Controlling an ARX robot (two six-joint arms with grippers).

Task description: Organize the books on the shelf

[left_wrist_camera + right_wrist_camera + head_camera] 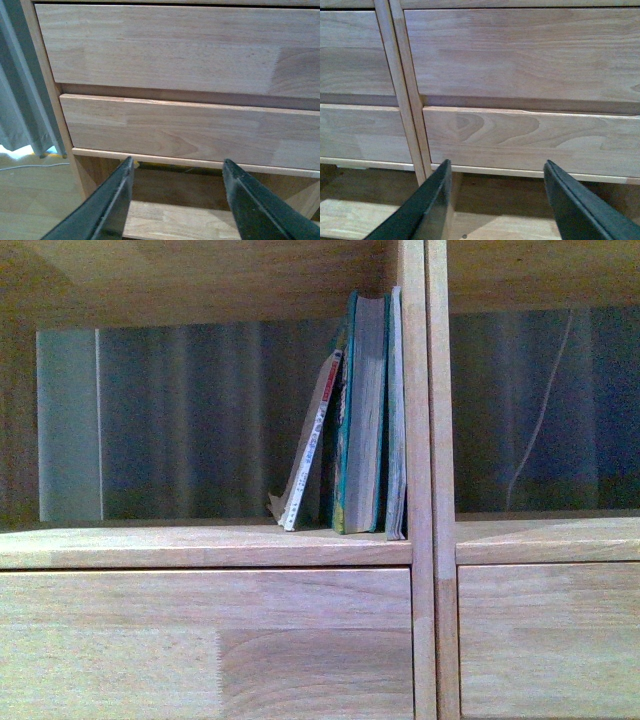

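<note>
Books (pixel 362 415) stand against the shelf (pixel 205 545) divider, apparently three; left gripper (pixel 177 200) and right gripper (pixel 497 200) hang released, empty.

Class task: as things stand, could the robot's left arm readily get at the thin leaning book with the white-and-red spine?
Probably not at once: the open left tool faces the plain wooden drawer fronts, below the thin white-and-red-spined book. Open space left of the book leaves the way free.

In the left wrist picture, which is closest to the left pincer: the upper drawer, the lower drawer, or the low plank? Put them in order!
1. low plank: nearest, just under the open left pincer.
2. lower drawer: next, above the plank.
3. upper drawer: farthest, highest up.
</note>
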